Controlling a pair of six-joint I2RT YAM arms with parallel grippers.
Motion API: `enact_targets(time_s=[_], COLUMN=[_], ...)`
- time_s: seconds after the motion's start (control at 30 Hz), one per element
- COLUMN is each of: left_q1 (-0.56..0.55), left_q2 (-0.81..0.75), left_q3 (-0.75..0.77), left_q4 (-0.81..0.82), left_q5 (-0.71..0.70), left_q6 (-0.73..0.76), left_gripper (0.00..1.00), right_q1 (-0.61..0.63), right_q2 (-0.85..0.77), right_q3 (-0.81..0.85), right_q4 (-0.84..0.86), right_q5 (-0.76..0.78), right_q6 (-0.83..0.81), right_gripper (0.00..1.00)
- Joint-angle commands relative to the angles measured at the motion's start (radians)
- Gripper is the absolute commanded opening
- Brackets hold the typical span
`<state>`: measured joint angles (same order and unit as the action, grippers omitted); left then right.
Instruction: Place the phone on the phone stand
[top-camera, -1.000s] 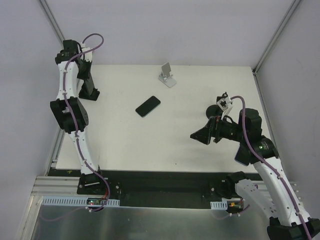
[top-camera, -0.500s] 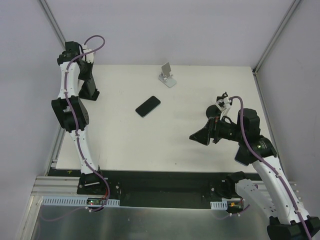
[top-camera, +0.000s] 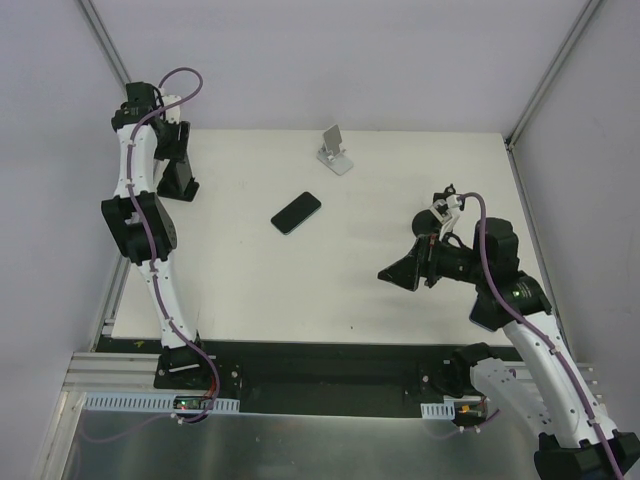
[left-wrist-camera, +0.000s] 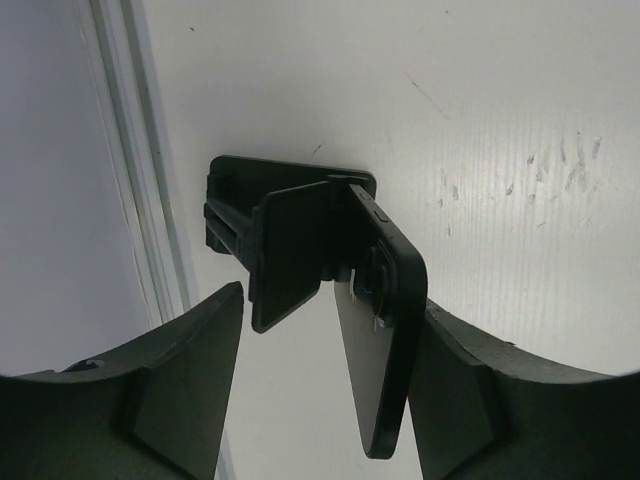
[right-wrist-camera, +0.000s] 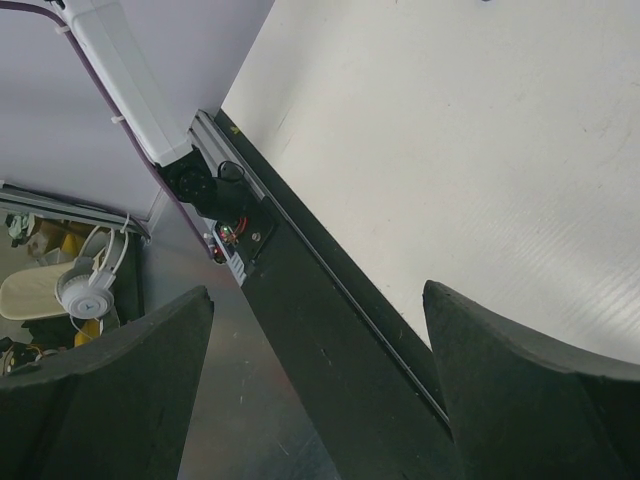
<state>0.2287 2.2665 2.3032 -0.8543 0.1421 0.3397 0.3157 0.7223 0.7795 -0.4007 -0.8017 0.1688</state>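
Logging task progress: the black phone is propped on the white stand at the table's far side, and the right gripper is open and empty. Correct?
No. The top view shows the black phone lying flat on the table, apart from the white stand and nearer the arms. The right gripper is open and empty, as stated.

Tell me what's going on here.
The left arm is at the far left corner of the table, its jaws open on either side of a dark phone that leans on a black stand. A second phone lies flat mid-table, apart from the white stand. The right arm hovers with its jaws open and empty.
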Motion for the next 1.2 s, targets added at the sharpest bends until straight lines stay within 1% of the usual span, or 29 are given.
enact_targets(time_s=[0.0, 0.13, 0.4, 0.57, 0.63, 0.67, 0.7, 0.73, 0.77, 0.8, 0.83, 0.87, 0.9, 0.93, 0.97, 1.0, 1.03, 1.07, 1.1, 1.13, 1.17], left_q1=[0.027, 0.038, 0.041, 0.041, 0.04, 0.04, 0.04, 0.038, 0.04, 0.04, 0.04, 0.04, 0.04, 0.04, 0.04, 0.04, 0.04, 0.041, 0.038, 0.037, 0.032], left_q2=[-0.01, -0.007, -0.009, -0.021, -0.041, -0.053, -0.086, -0.111, -0.137, -0.195, -0.232, -0.31, -0.352, -0.396, -0.488, -0.537, -0.589, -0.699, -0.76, -0.822, -0.951], left_q3=[0.038, 0.033, 0.021, 0.007, 0.001, -0.014, -0.03, -0.048, -0.092, -0.12, -0.152, -0.227, -0.269, -0.313, -0.408, -0.462, -0.522, -0.656, -0.735, -0.901, -0.992], left_q4=[0.017, 0.021, 0.049, 0.052, 0.051, 0.052, 0.052, 0.052, 0.052, 0.052, 0.054, 0.06, 0.066, 0.072, 0.089, 0.099, 0.115, 0.136, 0.209, 0.262, 0.318], left_q5=[-0.041, -0.071, -0.039, -0.016, -0.024, -0.038, -0.056, -0.062, -0.078, -0.096, -0.137, -0.144, -0.174, -0.194, -0.202, -0.196, -0.15, -0.101, -0.034, 0.061, 0.209], left_q6=[-0.059, -0.076, -0.096, -0.137, -0.172, -0.189, -0.208, -0.249, -0.277, -0.3, -0.338, -0.381, -0.408, -0.468, -0.505, -0.539, -0.603, -0.629, -0.643, -0.662, -0.677], left_gripper=[0.6, 0.6, 0.61, 0.63, 0.66, 0.71, 0.73, 0.81, 0.81, 0.82, 0.83, 0.84, 0.86, 0.86, 0.86, 0.87, 0.87, 0.86, 0.86, 0.85, 0.84], right_q1=[0.0, 0.0, 0.0, 0.0, 0.0, 0.0, 0.002, 0.0, 0.0, 0.002, 0.005, 0.006, 0.008, 0.006, 0.008, 0.006, 0.006, 0.006, 0.008, 0.006, 0.01], right_q2=[-0.023, -0.026, -0.018, -0.04, -0.037, -0.032, -0.018, -0.009, 0.006, 0.04, 0.055, 0.071, 0.104, 0.117, 0.13, 0.153, 0.157, 0.161, 0.161, 0.161, 0.163], right_q3=[0.006, 0.001, 0.007, -0.013, -0.016, -0.014, -0.006, 0.001, 0.03, 0.046, 0.059, 0.096, 0.118, 0.141, 0.158, 0.185, 0.191, 0.191, 0.181, 0.169, 0.15], right_q4=[0.031, 0.022, 0.028, 0.022, 0.017, 0.014, -0.006, -0.027, -0.053, -0.119, -0.148, -0.182, -0.275, -0.318, -0.351, -0.403, -0.415, -0.415, -0.391, -0.371, -0.307], right_q5=[-0.031, -0.028, -0.019, -0.01, -0.001, 0.001, 0.007, 0.031, 0.045, 0.058, 0.087, 0.11, 0.137, 0.194, 0.211, 0.229, 0.267, 0.289, 0.308, 0.326, 0.335], right_q6=[0.011, 0.012, 0.018, 0.026, 0.037, 0.04, 0.041, 0.04, 0.038, 0.031, 0.022, 0.003, -0.006, -0.018, -0.029, -0.06, -0.067, -0.072, -0.063, -0.054, -0.04], right_gripper=[0.88, 0.88, 0.88, 0.89, 0.89, 0.89, 0.89, 0.89, 0.9, 0.9, 0.9, 0.9, 0.89, 0.9, 0.89, 0.9, 0.9, 0.9, 0.9, 0.91, 0.9])
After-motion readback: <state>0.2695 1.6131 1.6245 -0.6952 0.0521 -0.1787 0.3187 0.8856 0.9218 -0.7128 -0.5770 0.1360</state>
